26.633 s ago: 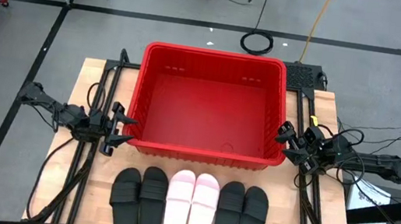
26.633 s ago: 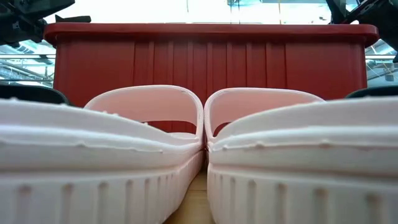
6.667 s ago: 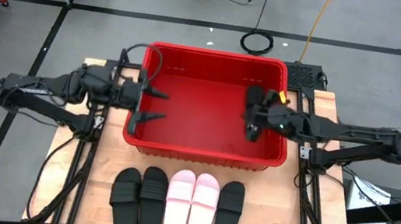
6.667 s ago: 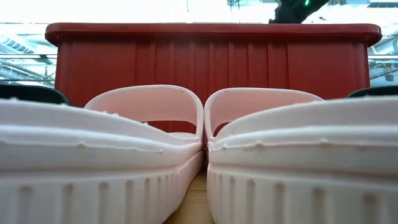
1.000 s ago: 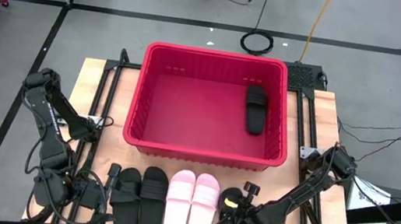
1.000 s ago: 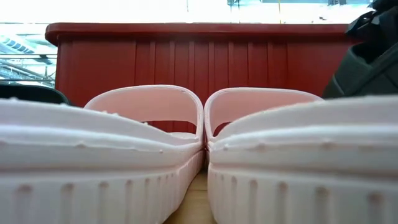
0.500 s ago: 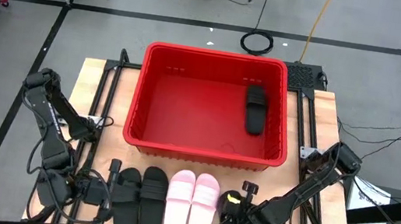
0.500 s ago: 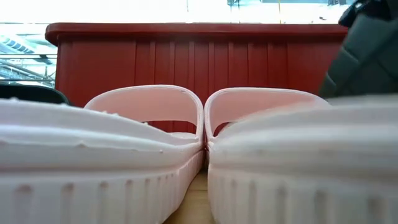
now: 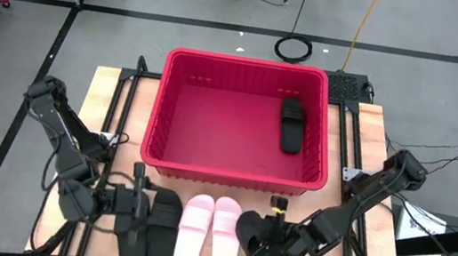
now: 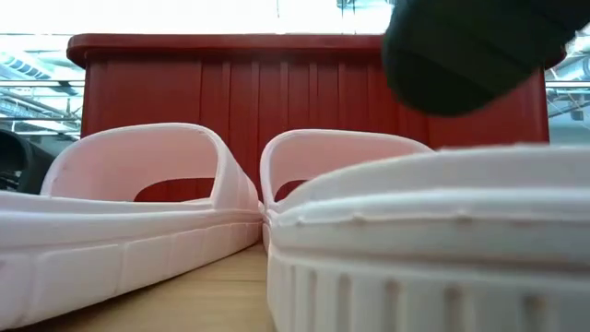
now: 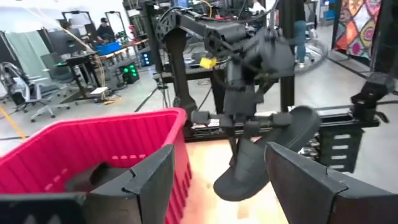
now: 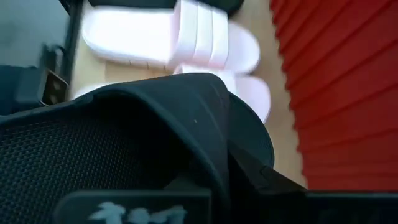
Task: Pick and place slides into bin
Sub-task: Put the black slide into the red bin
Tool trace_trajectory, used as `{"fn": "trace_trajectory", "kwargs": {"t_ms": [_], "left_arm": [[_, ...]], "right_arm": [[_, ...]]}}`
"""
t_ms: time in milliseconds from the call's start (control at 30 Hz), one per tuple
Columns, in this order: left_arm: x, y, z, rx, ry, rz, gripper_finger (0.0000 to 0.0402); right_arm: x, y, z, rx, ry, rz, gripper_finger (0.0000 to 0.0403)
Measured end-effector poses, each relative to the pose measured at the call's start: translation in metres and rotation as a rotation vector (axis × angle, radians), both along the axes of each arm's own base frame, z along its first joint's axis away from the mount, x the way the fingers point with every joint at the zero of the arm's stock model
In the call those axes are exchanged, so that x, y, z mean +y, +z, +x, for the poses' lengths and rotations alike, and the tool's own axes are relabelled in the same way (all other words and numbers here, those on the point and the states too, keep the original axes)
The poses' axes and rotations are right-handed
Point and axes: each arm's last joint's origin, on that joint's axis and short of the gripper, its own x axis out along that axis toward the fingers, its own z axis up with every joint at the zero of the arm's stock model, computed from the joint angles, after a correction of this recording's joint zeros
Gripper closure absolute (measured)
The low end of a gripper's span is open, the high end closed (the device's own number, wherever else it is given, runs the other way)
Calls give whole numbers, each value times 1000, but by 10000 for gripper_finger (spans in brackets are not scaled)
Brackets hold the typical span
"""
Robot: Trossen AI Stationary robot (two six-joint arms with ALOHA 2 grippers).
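The red bin (image 9: 240,116) stands at the table's far middle with one black slide (image 9: 292,126) lying inside. My right gripper (image 9: 273,228) is shut on another black slide (image 11: 267,155), which shows high in the low view (image 10: 470,46). Two pink slides (image 9: 195,231) (image 9: 226,233) lie side by side on the near table. Left of them lie two black slides (image 9: 156,230), partly under my left gripper (image 9: 140,198). It is open (image 11: 211,180) and points level toward the table's right. My right gripper holds the black slide about its strap (image 11: 249,146), coming from above and slanting down. The fingers are hidden by the slide in the right wrist view. The slide hangs tilted below the gripper, one end low (image 11: 230,183), the other raised (image 11: 305,121), clear of the table.
The bin's near wall (image 9: 231,175) rises just beyond the row of slides. Black frame rails (image 9: 112,130) run along both sides of the table. Bare wood (image 9: 359,164) shows right of the bin.
My right gripper has risen with the black slide, which has come clear of the table and tilted. My left gripper has moved over the two black slides. The pink slides have slid toward the left, and the left one has turned.
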Motion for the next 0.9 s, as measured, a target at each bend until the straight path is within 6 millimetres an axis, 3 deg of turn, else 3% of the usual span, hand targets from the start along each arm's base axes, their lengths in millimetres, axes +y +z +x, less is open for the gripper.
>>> {"fn": "trace_trajectory", "kwargs": {"t_ms": [400,900], "left_arm": [[51,27,-3,-26,99,67,151],[111,43,-15,3,196,83,151]], "right_arm": [[-48,53,4,-187,82,-127,393],[-112,96,2,-311,87,-307,393]]}}
